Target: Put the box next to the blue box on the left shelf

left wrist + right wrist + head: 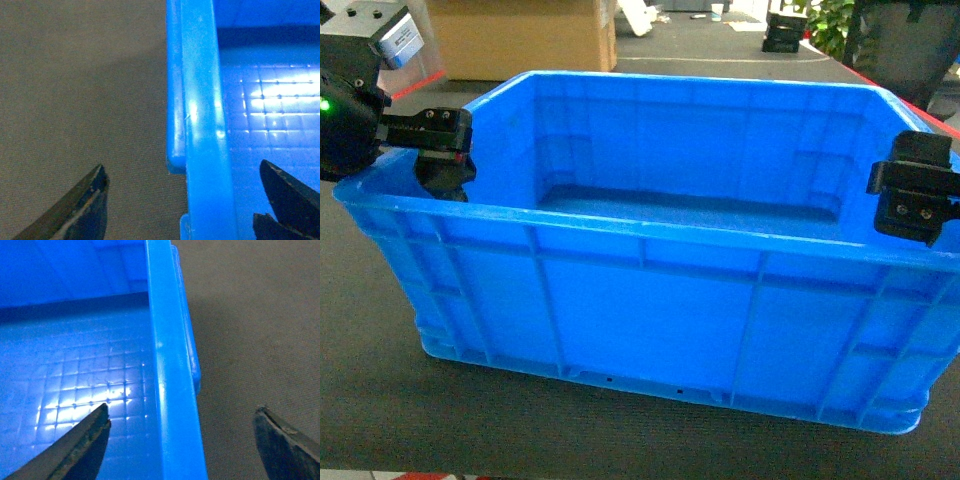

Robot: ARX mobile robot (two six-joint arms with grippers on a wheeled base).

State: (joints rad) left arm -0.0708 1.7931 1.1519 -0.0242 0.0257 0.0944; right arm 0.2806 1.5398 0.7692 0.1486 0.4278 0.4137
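Note:
The box [650, 300], a large bright-blue open-top crate with ribbed walls, rests on a dark grey surface and is empty. My left gripper [445, 175] stands open astride the crate's left end rim [202, 115], one finger outside, one inside. My right gripper [920, 205] is open in the same way over the right end rim [167, 355]. In the wrist views neither the left gripper [182, 170] nor the right gripper [182, 411] touches the rim with its fingers. The left shelf and the other blue box are out of view.
The grey cloth-like surface [620, 430] extends all round the crate. A cardboard carton [520, 35] stands behind it at the back left. A black device [785, 32] and a green plant [830, 25] are far back right.

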